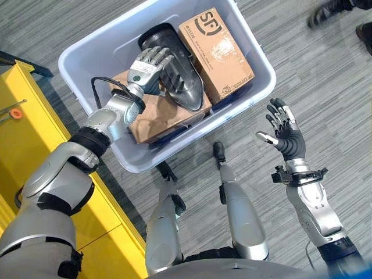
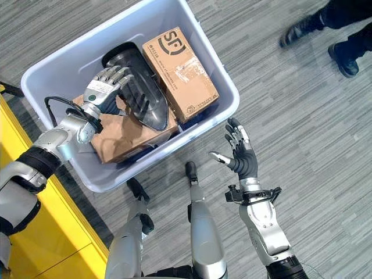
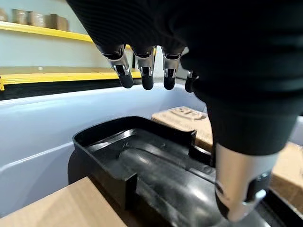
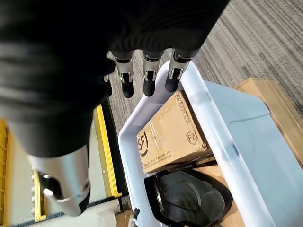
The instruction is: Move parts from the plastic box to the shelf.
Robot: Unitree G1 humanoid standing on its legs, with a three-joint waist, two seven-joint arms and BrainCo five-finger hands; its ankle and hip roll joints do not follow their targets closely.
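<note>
Pick step: left hand (image 1: 152,63) over black plastic part (image 1: 177,70) in plastic box (image 1: 256,87), fingers spread, not gripping. Right hand (image 1: 285,131) open beside box. Next: close on part, lift.

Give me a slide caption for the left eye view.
Left hand reaches onto the black part in the plastic box; right hand open outside it.

A person's dark shoes (image 2: 343,59) stand on grey striped carpet (image 2: 302,116).
</note>
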